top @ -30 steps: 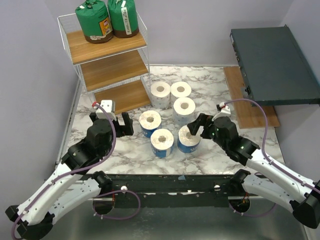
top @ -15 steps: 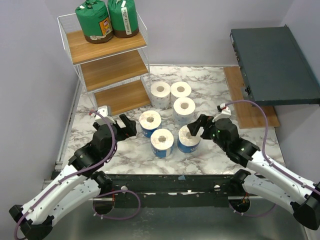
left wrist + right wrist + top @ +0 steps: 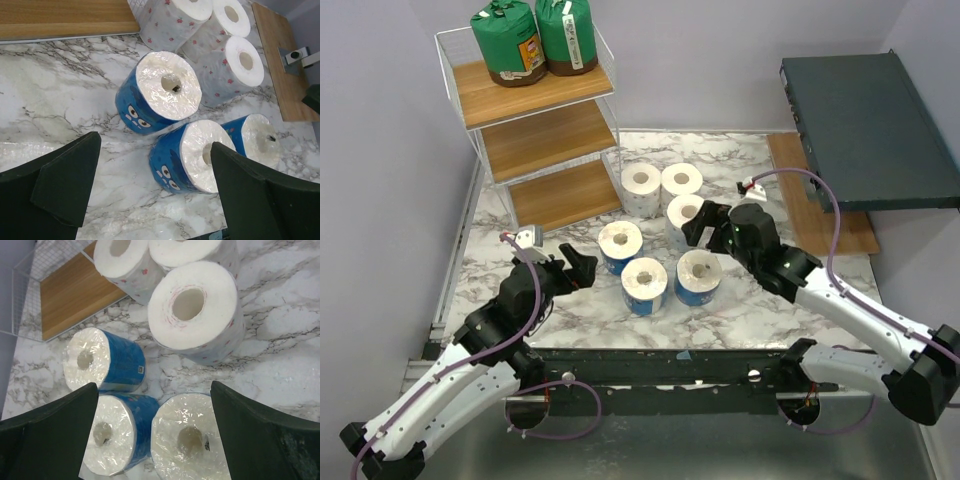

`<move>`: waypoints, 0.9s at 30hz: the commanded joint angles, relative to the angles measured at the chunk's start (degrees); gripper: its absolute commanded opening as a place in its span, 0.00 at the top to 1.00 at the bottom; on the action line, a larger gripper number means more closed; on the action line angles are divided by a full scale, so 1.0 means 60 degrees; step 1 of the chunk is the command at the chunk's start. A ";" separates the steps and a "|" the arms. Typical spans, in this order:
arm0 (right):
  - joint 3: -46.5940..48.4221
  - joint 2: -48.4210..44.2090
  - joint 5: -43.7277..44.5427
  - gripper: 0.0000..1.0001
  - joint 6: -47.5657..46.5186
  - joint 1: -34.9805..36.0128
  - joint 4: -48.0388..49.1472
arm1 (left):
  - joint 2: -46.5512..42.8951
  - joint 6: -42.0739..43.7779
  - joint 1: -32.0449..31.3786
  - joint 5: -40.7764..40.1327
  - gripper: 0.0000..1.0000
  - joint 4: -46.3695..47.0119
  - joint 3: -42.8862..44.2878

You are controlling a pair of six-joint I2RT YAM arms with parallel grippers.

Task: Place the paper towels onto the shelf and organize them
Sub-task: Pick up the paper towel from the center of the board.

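Marble tabletop [image 3: 760, 170], cartoon-eyed blue rolls [image 3: 157, 95], green rolls [image 3: 507, 42] with illegible labels

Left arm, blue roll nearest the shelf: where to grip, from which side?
The blue roll stands on end, core up. Probably grip its curved wrapped wall across the width, coming in from the side of the left gripper: bare marble there, while other rolls crowd its right and near sides.

Shelf [image 3: 535, 100]: green rolls [image 3: 533, 38] fill back of top board, front strip free; middle, bottom boards free. Right of shelf: six rolls [image 3: 620, 243] packed close on table [image 3: 595, 305], nearest just beside its front-right post. Grey box [image 3: 865, 120] well right.
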 commanded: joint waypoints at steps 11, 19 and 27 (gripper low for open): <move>0.0688 0.1534 -0.0881 0.08 0.0590 -0.1129 -0.0222 | -0.0114 -0.0469 -0.0028 0.0428 0.05 -0.0084 -0.0454; 0.1103 0.2275 -0.0521 0.09 0.0672 -0.1441 -0.0017 | -0.0354 -0.0663 -0.0028 0.0421 0.05 -0.0105 -0.0776; 0.2076 0.3037 0.0525 0.00 0.1094 -0.1459 -0.0858 | -0.0351 -0.0462 -0.0029 0.0271 0.05 0.0007 -0.0725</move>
